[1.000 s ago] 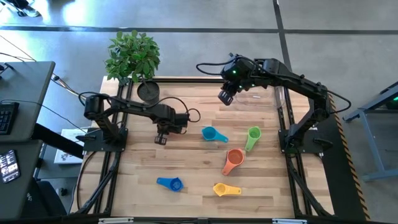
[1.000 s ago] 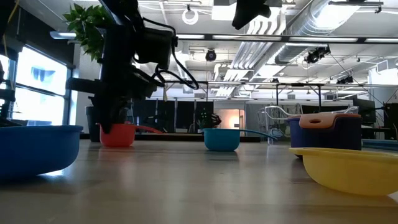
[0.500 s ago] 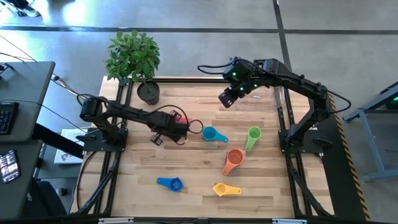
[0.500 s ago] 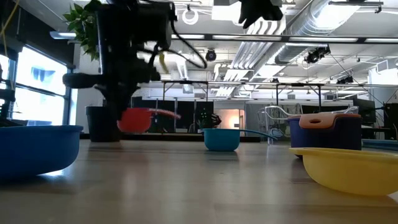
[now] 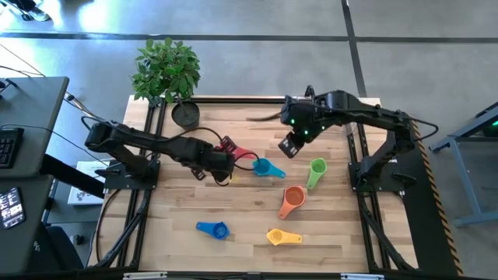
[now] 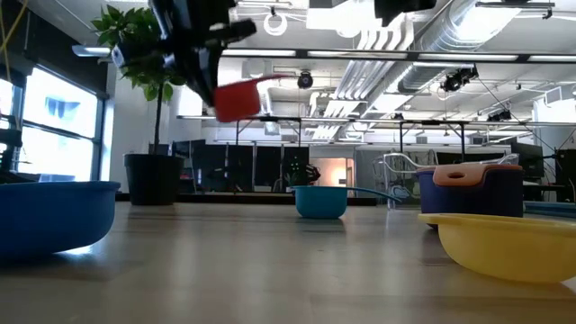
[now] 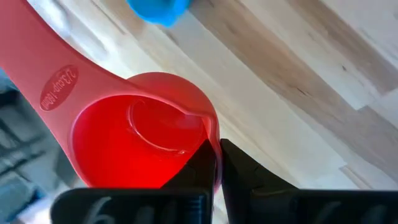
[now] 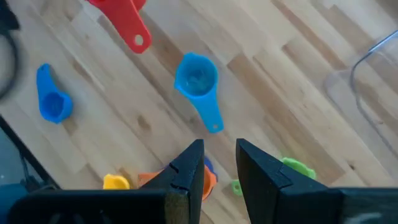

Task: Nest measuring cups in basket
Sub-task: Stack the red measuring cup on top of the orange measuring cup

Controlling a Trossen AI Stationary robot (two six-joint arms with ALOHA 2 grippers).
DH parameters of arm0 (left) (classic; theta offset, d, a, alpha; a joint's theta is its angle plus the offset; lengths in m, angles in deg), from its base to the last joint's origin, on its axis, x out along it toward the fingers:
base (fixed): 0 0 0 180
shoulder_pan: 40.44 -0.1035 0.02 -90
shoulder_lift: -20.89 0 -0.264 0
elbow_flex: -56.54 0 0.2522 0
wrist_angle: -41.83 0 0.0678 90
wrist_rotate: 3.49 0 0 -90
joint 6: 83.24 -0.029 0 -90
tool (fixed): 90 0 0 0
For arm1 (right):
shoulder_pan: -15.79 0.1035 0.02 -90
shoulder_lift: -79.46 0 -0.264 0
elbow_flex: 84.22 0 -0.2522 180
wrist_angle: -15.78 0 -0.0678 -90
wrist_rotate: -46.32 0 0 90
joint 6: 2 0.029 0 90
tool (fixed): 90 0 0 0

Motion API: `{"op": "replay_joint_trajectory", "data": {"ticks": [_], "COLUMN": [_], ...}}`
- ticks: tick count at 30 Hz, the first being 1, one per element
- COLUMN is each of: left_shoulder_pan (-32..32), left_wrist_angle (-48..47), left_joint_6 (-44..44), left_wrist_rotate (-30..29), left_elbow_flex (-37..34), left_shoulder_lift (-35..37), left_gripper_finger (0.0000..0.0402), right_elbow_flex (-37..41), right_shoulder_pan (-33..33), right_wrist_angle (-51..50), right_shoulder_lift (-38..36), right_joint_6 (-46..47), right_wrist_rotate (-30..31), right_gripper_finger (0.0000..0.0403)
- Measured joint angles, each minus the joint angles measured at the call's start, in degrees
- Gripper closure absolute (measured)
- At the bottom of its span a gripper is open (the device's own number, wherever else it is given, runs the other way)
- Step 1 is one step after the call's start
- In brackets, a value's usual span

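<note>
My left gripper (image 5: 224,161) is shut on the red measuring cup (image 5: 238,152), held high above the table's middle; the low view shows the cup (image 6: 238,99) tilted in the air. My right gripper (image 5: 289,146) hovers open and holds nothing, above a teal cup (image 8: 198,79) that lies on the table. Green (image 5: 316,172), orange (image 5: 292,201), yellow (image 5: 282,236) and blue (image 5: 212,229) cups rest on the wood. The clear basket (image 8: 368,79) stands at the far right. My left gripper pinches the red cup's bowl wall at the rim (image 7: 215,148), on the side away from the handle, with one finger inside the bowl and one outside. The fingers slant down from the table's left. The cup is lifted clear and tilted, its handle (image 7: 56,87) sticking out away from the fingers.
A black round pot (image 5: 185,115) with a leafy plant (image 5: 166,68) stands at the far left corner. The orange cup seems to sit in a darker cup (image 6: 468,191). Bare wood lies at the near left and in the far middle.
My left gripper has lifted the red cup off the table near the pot, carried it up and toward the table's right, and rolled, so the cup now hangs tilted and high. My right gripper has moved toward the near edge, over the teal cup.
</note>
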State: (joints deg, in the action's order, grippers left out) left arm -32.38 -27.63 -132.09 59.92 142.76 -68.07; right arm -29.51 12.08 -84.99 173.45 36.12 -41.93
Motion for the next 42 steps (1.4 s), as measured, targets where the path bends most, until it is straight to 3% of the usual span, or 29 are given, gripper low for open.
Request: {"op": "replay_joint_trajectory", "data": {"ticks": [6, 14, 24, 31, 42], "left_shoulder_pan": [3.7, 9.6, 15.6, 19.5, 20.8], "left_wrist_angle": [-0.1, -0.3, -0.3, -0.3, -0.2], "left_joint_6": [-1.8, -5.4, -7.4, -9.9, -21.8], "left_wrist_rotate": [-1.6, -4.1, -4.2, -4.5, -6.9], "left_elbow_flex": [3.6, 5.2, 5.2, 5.2, 5.2], "left_shoulder_lift": [1.2, 1.2, 1.2, 1.2, 1.2], "left_gripper_finger": [0.0396, 0.0395, 0.0395, 0.0394, 0.0394], "right_elbow_flex": [1.9, 10.7, 19.0, 23.3, 24.1], "right_shoulder_pan": [6.2, 15.5, 24.2, 27.5, 27.2], "right_wrist_angle": [-0.6, 0.4, 16.9, 28.8, 33.0], "right_shoulder_lift": [0.0, 0.0, 0.0, 0.0, 0.0], "right_joint_6": [4.1, 13.1, 18.6, 22.7, 28.8], "right_wrist_rotate": [3.1, 4.1, 2.2, 1.8, 1.9], "right_gripper_finger": [0.0318, 0.0318, 0.0318, 0.0318, 0.0318]}}
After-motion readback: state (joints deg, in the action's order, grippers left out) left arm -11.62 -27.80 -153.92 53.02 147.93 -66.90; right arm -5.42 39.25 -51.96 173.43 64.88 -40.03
